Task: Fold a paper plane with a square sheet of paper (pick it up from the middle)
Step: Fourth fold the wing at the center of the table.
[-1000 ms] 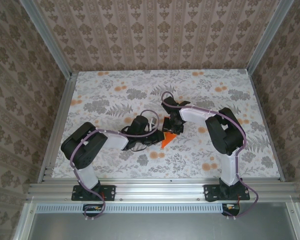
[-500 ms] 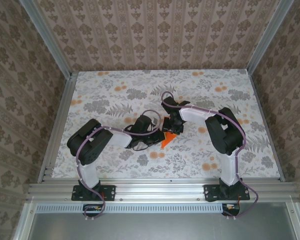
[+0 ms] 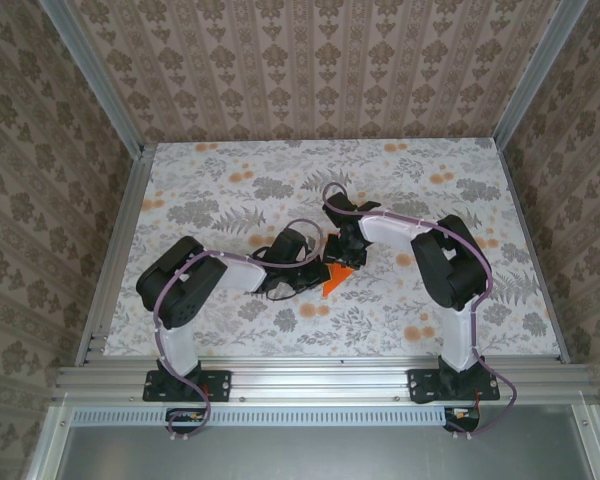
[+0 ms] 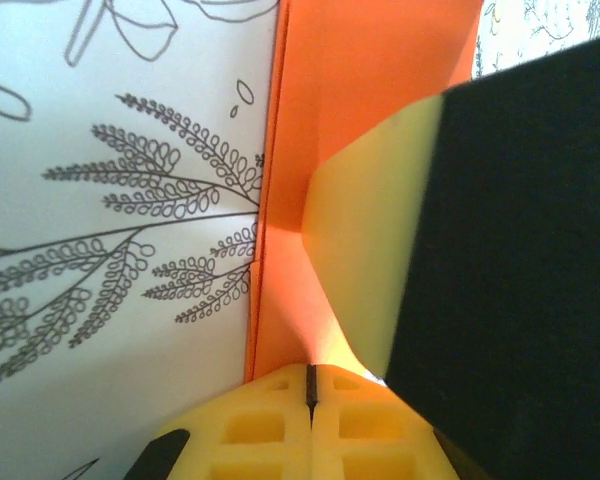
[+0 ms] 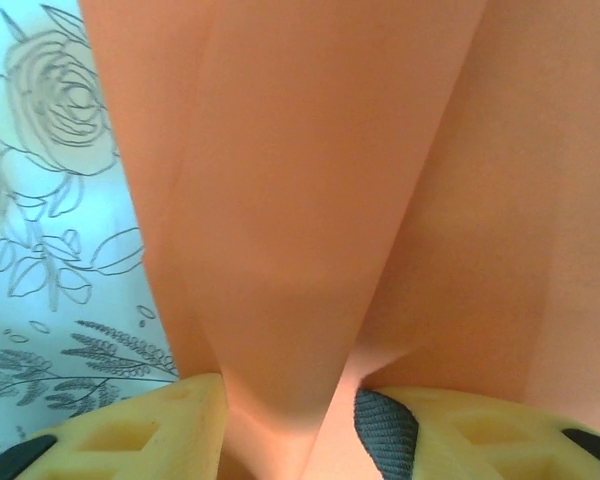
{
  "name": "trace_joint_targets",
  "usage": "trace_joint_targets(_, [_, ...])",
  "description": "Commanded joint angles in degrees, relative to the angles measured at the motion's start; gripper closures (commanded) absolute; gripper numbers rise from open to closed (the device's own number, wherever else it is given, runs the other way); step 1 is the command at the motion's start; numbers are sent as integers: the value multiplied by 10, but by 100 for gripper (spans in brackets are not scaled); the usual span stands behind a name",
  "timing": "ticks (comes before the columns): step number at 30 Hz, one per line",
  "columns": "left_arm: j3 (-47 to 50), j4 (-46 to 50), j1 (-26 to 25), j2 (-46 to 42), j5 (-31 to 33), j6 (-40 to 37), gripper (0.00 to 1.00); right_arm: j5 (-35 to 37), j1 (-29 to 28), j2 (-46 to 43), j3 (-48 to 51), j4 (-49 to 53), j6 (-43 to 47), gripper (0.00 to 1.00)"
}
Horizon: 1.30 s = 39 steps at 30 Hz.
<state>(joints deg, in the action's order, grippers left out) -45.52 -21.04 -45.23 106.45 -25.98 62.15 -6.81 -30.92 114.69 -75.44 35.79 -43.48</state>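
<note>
The square sheet of paper (image 3: 332, 283) is bright orange and folded, and it shows as a small pointed wedge at the table's middle between both grippers. My left gripper (image 3: 317, 271) reaches it from the left. In the left wrist view its yellow fingertips (image 4: 280, 420) are pressed together, so the left gripper (image 4: 310, 385) is shut on the paper's (image 4: 370, 90) near edge. My right gripper (image 3: 346, 257) comes from the upper right. In the right wrist view a raised fold of the paper (image 5: 310, 200) runs between the right gripper's (image 5: 290, 432) parted fingers (image 5: 170, 425).
The floral tablecloth (image 3: 210, 190) covers the table. Aluminium rails (image 3: 310, 378) run along the near edge and the sides, with patterned walls behind. The right gripper's black body (image 4: 520, 250) stands close against the left gripper's right side.
The left arm's elbow has swung a little to the right and its jaws have closed fully. The right jaws have spread slightly wider. The paper stays in place.
</note>
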Motion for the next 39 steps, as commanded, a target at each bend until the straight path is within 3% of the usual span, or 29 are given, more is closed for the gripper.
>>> trace_joint_targets(1, [18,69,6,31,18,11,100,37,25,42,50,13,17,49])
trace_joint_targets(8, [8,80,8,43,4,2,100,-48,60,-120,75,-94,42,42])
trace_joint_targets(13, [-9,105,9,51,-1,-17,100,-90,64,-191,156,-184,74,49])
trace_joint_targets(18, [-26,137,9,54,-8,-33,100,-177,57,-170,197,-253,68,73])
trace_joint_targets(23, [-28,147,9,55,-7,-35,100,-188,50,-125,206,-275,61,88])
trace_joint_targets(28, [-28,149,10,56,-7,-36,100,-221,49,-92,211,-300,65,92])
trace_joint_targets(39, [-29,176,9,56,-13,-53,100,-159,89,-60,223,-299,81,92])
